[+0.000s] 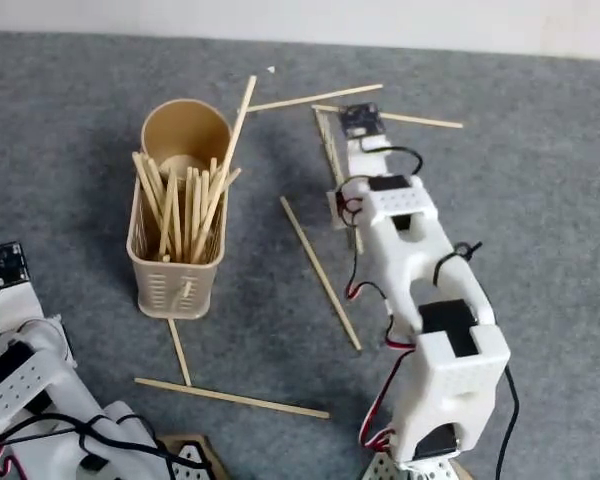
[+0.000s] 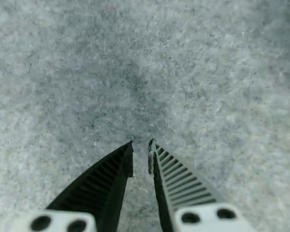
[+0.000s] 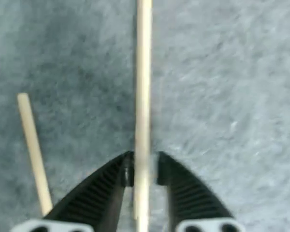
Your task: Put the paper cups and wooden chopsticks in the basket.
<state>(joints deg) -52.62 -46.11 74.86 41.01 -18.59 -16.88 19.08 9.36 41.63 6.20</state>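
Many chopsticks (image 1: 185,215) are sitting inside the basket (image 1: 175,290); loose sticks (image 1: 320,272) are lying around it, right gripper (image 3: 143,163) opening around one, left gripper (image 2: 140,151) partly open, empty.

Robotics lab bench: grey felt tabletop (image 1: 540,230), pale wall (image 1: 380,20), right arm (image 1: 420,260), left arm (image 1: 20,370).

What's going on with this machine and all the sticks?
A two-armed robot is filling a basket. It already holds a cup and a bunch of chopsticks. The right gripper is opening around one chopstick at the far side; several loose chopsticks lie on the grey mat. The left gripper hangs partly open over bare mat.
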